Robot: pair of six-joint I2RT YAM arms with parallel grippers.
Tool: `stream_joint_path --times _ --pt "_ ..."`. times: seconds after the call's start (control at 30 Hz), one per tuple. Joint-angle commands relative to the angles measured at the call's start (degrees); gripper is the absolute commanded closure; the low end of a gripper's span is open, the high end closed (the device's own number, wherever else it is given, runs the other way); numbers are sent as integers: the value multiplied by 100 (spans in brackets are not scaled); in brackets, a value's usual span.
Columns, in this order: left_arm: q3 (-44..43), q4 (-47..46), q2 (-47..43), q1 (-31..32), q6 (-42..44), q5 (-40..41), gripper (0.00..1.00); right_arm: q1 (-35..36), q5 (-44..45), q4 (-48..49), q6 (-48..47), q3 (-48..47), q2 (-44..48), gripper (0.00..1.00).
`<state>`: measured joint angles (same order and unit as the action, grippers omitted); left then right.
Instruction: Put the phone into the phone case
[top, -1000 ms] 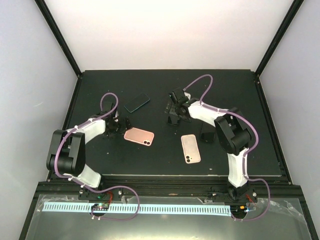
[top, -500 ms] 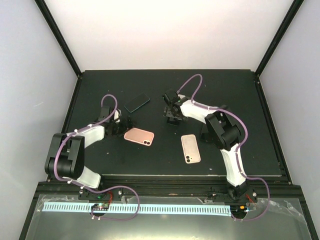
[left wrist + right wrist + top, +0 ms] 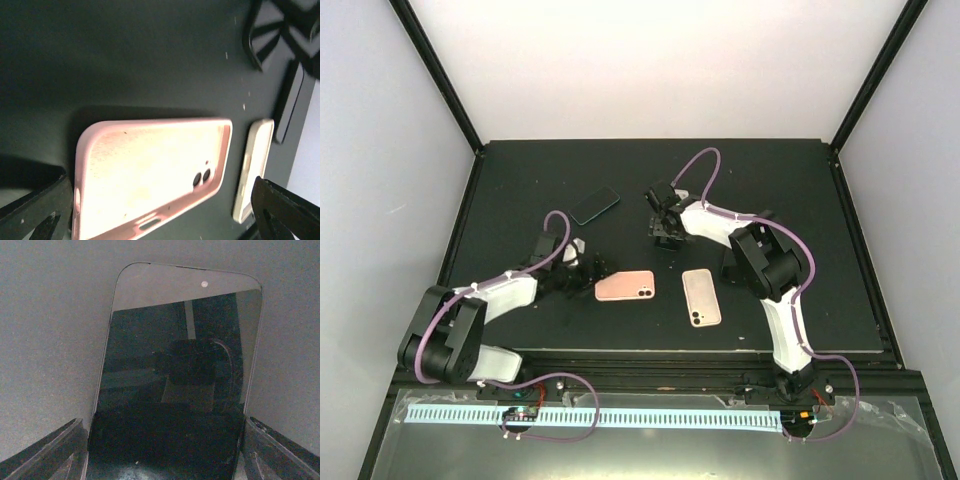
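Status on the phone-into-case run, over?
Left claw open, facing pink rectangular phone case, empty. Right claw open, straddling black glass-fronted phone. Cream rectangular case beside pink one, apart.

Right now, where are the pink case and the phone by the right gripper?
pink case (image 3: 150, 170), left wrist view, middle of its inner floor.
phone (image 3: 177, 365), right wrist view, centre of its dark screen.
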<state>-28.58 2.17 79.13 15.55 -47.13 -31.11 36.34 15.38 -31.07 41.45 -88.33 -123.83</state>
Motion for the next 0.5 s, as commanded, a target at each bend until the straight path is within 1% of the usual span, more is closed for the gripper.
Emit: stream_joint_path --times 0.0,0.07,0.1,0.23,0.3,0.37,0.47 --pt "171 465 -229 588 -575 2 1 -55 36 114 -190 199 -175 20" --pt "168 517 -412 768 -562 138 2 -90 3 116 -242 237 -172 22" --pt "162 534 -495 808 -459 204 5 -110 1 137 -273 264 -157 23" --pt "-66 837 -713 835 366 656 12 -159 -77 304 -436 439 -49 25" --pt "-344 1208 -625 835 924 938 14 -187 -133 394 -529 540 17 26" --pt "-698 1502 -299 843 1450 1099 15 -207 -180 417 -633 602 80 26" --pt "-1021 1705 87 888 1975 1189 15 -242 -195 418 -788 686 131 26"
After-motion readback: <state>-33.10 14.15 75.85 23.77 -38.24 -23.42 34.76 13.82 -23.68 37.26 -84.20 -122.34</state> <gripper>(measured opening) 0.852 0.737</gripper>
